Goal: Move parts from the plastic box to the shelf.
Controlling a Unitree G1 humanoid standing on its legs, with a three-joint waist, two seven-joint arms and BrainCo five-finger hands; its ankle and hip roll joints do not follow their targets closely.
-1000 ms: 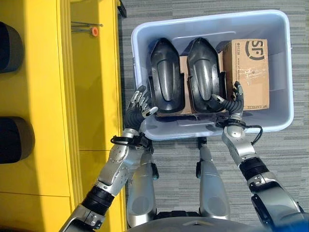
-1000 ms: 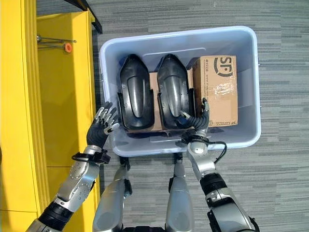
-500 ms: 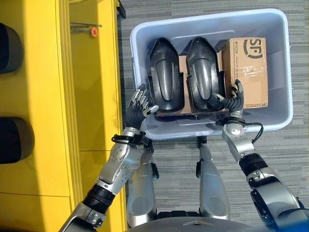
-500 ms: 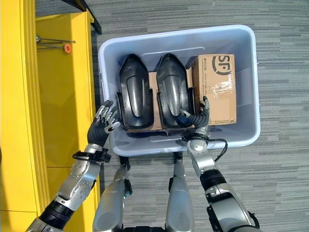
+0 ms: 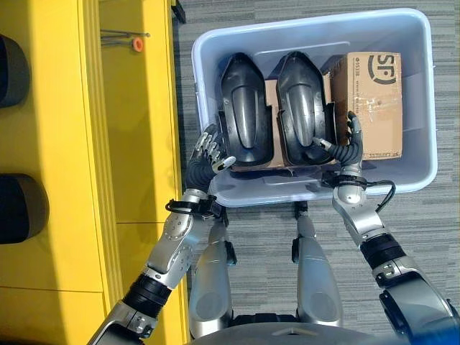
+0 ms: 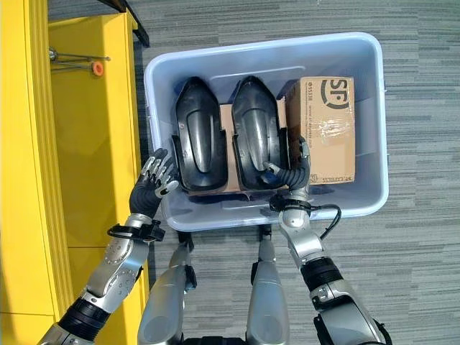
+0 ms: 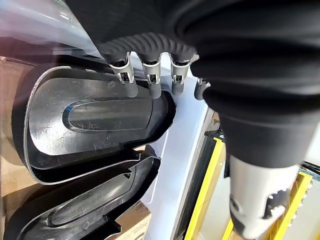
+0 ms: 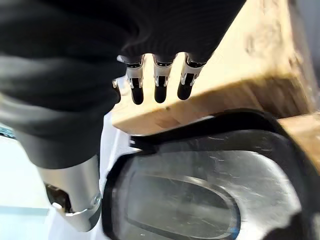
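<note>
Right hand [image 5: 346, 147] shifted against right part [image 5: 303, 111]

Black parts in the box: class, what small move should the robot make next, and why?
Probably close the right hand on the right black part: its thumb already rests on that part, while the left hand hovers open outside the plastic box.

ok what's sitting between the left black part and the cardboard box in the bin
The second black part stands between the left black part and the cardboard box, inside the plastic box; the left eye view shows it.
</note>
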